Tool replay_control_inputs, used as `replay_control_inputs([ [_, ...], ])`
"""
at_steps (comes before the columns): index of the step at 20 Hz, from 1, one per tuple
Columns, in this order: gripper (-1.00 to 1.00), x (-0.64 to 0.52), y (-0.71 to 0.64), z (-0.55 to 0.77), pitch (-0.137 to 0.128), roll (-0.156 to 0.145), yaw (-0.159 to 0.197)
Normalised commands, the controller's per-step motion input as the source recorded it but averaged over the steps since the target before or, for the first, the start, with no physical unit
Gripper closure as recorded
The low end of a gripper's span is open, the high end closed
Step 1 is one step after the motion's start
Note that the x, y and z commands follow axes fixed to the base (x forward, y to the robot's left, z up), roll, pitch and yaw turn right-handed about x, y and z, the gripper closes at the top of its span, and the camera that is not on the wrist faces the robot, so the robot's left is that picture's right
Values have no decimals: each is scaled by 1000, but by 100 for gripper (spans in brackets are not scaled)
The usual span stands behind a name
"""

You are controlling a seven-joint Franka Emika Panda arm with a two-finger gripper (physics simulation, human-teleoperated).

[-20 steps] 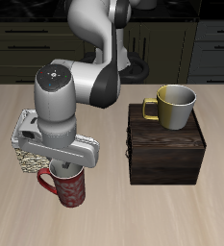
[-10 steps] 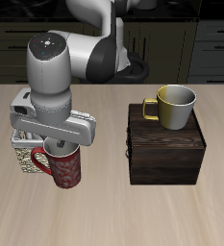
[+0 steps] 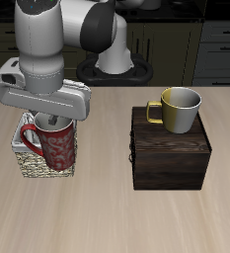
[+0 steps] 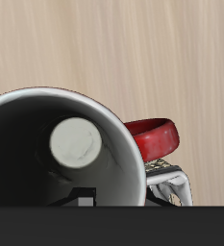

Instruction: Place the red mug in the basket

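Dark red patterned ceramic mug (image 3: 55, 146) with a red loop handle hangs upright from the two-finger gripper (image 3: 49, 121), which grips it from above at the rim, one finger apparently inside the pale grey bowl and the other outside; the jaws are thus narrowed on the mug wall, though the fingertips themselves are largely hidden by the wrist body. The mug is held in front of the small square woven wicker basket (image 3: 30, 165), tan and beige, whose near wall and one corner show beneath and beside the mug; the mug base does not yet touch the lining. In the wrist view the mug's round pale grey interior (image 4: 65, 144) fills the frame, the glossy red handle (image 4: 154, 136) projects sideways, and a corner of the basket rim with its shiny grey-white lining (image 4: 171, 183) appears just past the handle. The governing relation is vertical: the mug's long axis is upright but not yet aligned above the basket opening, so the coming move is judged to be a lift up and over the basket rim. A dark wooden box (image 3: 171, 148) carrying a yellow mug with a grey inside (image 3: 179, 109) stands well apart on the light wood table (image 3: 116, 222).
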Motion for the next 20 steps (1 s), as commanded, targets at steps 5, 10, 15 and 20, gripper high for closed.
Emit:
replay_control_inputs([
  [5, 100, -199, -135, 565, -70, -5, -9],
  [10, 100, -226, -114, 414, -49, -11, 10],
  [15, 100, -276, -98, 269, -27, 4, 47],
  [20, 100, -342, -55, 82, -10, 18, 47],
])
